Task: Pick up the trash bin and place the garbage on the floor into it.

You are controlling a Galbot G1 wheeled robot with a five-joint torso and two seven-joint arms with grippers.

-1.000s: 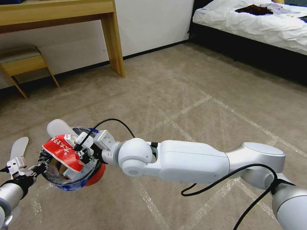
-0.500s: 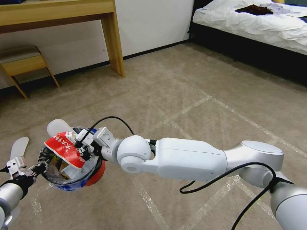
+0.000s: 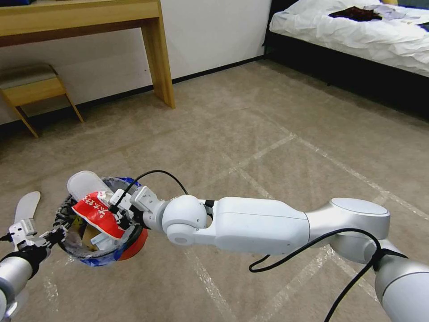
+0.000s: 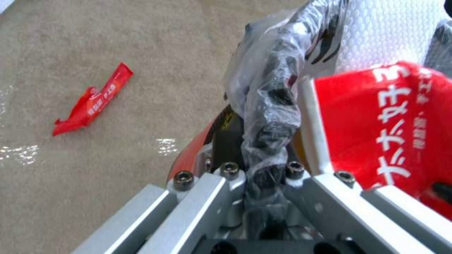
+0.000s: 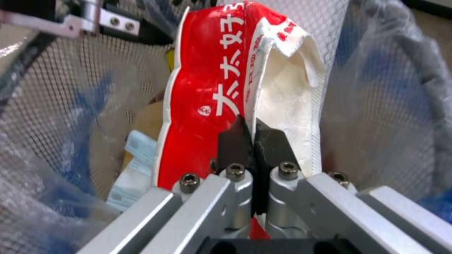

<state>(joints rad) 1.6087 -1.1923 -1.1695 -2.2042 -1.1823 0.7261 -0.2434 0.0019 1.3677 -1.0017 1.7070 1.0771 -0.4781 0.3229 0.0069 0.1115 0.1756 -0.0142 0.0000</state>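
The right hand (image 3: 117, 213) hung over the mouth of the trash bin (image 3: 129, 243), its two dark fingers (image 5: 235, 141) pinched flat on the edge of a large red wrapper (image 3: 96, 213) with white lettering, so the hand was clenched on that wrapper and had not let go. Most of the wrapper drooped forward of the fingers, down into the bag-lined bin, with a white slipper (image 3: 85, 184) sticking up beyond it and brown paper and a light-blue scrap (image 5: 134, 165) lying below the fingertips. The left hand (image 3: 47, 236) gripped the near rim of the bin, the clear liner (image 4: 271, 106) bunched between its closed fingers, and held the bin just above the floor (image 3: 250, 129). Off to the far side of that hand a smaller red wrapper (image 4: 91, 100) lay loose on the carpet, and another white slipper (image 3: 26, 206) lay just past the left hand. By my judgement the held wrapper was light, thin and floppy, slick foil that would slide if gripped loosely, so an edge pinch like this one suited it. The bin looked light but springy at its rim, and the liner was slippery, so the best hold was the stiff rim itself, not the plastic alone
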